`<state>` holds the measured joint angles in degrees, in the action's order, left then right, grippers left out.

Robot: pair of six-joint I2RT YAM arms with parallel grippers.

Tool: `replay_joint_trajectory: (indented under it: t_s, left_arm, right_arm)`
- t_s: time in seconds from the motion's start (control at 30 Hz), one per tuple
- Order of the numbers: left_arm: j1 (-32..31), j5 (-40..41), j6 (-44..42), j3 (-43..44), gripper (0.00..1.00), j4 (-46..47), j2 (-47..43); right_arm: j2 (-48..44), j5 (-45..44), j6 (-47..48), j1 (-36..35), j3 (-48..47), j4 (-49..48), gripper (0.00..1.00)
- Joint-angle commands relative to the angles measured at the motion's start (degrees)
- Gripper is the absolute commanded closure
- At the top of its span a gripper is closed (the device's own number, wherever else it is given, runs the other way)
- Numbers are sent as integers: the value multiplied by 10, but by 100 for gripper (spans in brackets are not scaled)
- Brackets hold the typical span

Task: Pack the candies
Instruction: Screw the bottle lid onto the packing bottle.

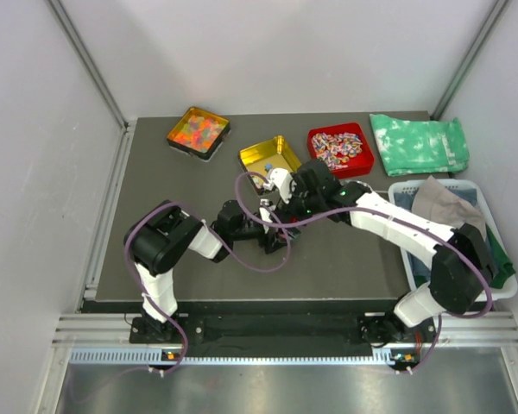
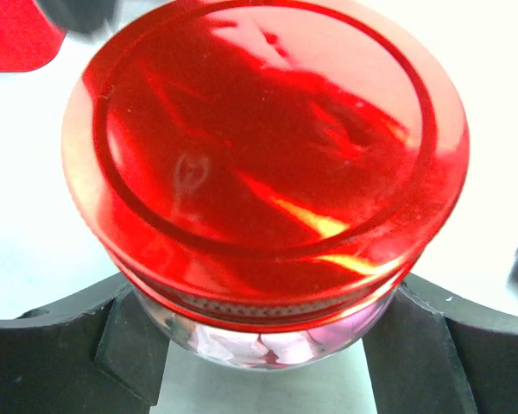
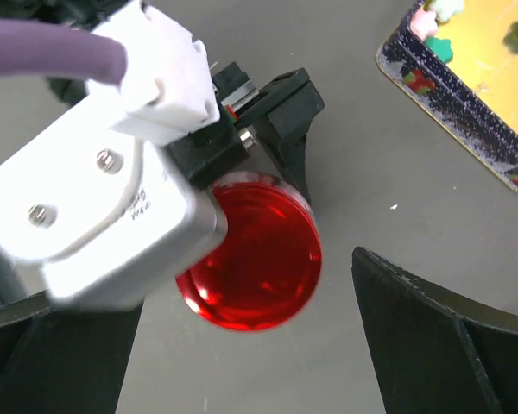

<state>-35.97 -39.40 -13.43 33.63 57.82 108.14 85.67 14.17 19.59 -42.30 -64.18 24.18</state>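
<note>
From above, the left jaws and right jaws meet on the counter [image 1: 337,276] beside the yellow tray [image 1: 273,155]; the left wrist view shows the left jaws clamped on a red-lidded jar [image 2: 268,155] with pink candies [image 2: 259,347] inside; in the right wrist view the right jaws gape wide above it.

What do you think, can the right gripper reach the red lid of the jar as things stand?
Probably yes. The right gripper hangs open over the red lid, most of it uncovered. The left gripper holds the jar by its sides, below the lid.
</note>
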Motion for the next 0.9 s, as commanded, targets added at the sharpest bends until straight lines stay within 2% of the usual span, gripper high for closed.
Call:
replay_joint_trajectory:
  t_s: [0.0, 0.17, 0.47, 0.87]
  left_arm:
    - [-2, 31, -21, -8, 37, -53, 6]
    - [-2, 28, -21, -9, 37, -53, 5]
    - [-2, 27, -21, -8, 37, -53, 5]
    - [-2, 24, -21, -8, 37, -54, 7]
  right_arm:
    - [4, 115, 58, 36, -67, 91, 1]
    - [9, 125, 37, 70, -74, 74, 1]
    - [45, 53, -8, 75, -83, 17, 1]
    - [60, -13, 10, 74, -42, -12, 1]
